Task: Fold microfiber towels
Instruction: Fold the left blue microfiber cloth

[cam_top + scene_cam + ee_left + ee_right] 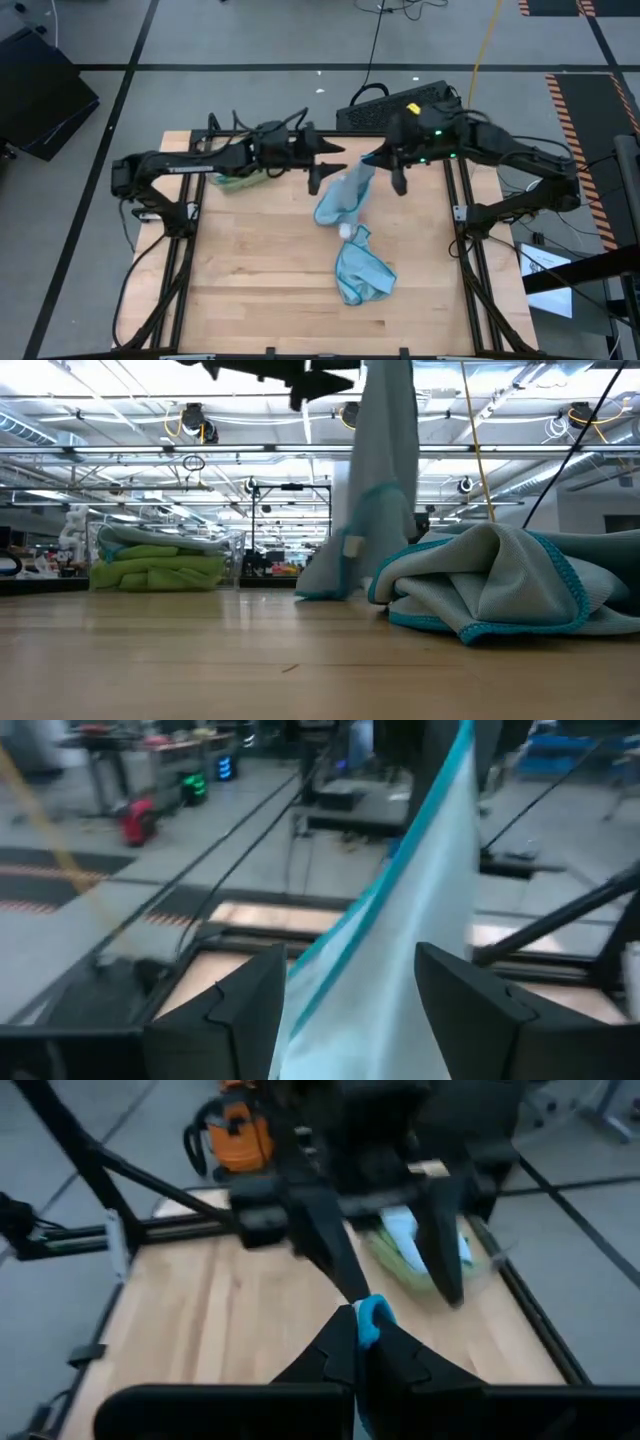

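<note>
Right gripper (378, 160) is up off the table (250, 290) near its back edge, fingers pinched together on the top corner of a light blue towel (343, 197). That towel hangs down from the pinch; its lower end reaches the wood just behind the crumpled towel. In the low view it is a vertical drape (385, 470) with a small white tag low on its edge, its bottom hem on the table.

Left gripper (326, 160) is level with the right one, just beside the hanging towel on the side away from the right gripper. Fingers apart. In the left wrist view the hanging cloth (400, 940) runs between the two spread fingers (235, 1015); cannot tell whether either finger touches it. In the right wrist view the blue corner (372, 1318) sticks out where the right fingers meet, and the left gripper's open fingers (325, 1230) face it from close by.

Crumpled towel (362, 272), also light blue, lies in a heap on the table in front of the hanging one, near the table's middle. Neither gripper touches it. In the low view it is the big folded lump (500, 585) closest to the camera.

Clear bin (240, 180) sits at the table's back edge under the left arm, well apart from the crumpled towel. Lime green towels (155, 568) are stacked inside it, with something light blue on top.
</note>
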